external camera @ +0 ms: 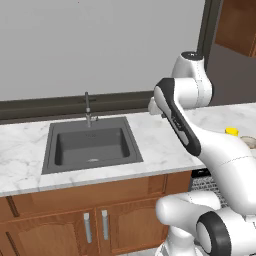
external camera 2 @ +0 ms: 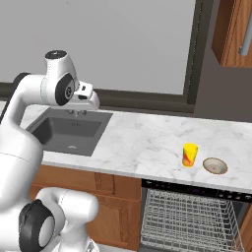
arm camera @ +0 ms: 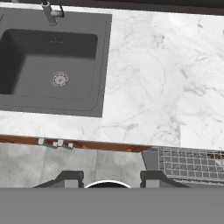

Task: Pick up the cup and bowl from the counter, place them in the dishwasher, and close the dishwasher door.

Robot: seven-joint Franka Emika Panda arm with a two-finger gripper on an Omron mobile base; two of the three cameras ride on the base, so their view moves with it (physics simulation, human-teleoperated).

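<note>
Small bright yellow cup (external camera 2: pixel 190 155) parked on the white marble counter (external camera 2: pixel 142 142), well right of the pincer (arm camera: pixel 106 180), shallow beige bowl (external camera 2: pixel 215 165) just beside it, further right. Pincer holding nothing, jaws apart, up over the counter beside the dark grey sink (arm camera: pixel 52 61). Needs a long swing right.

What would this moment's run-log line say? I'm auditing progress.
stage: pre-grasp | gripper: open, empty, above counter | cup: upright on counter | bowl: beside cup, apart | dishwasher: open, rack showing
</note>
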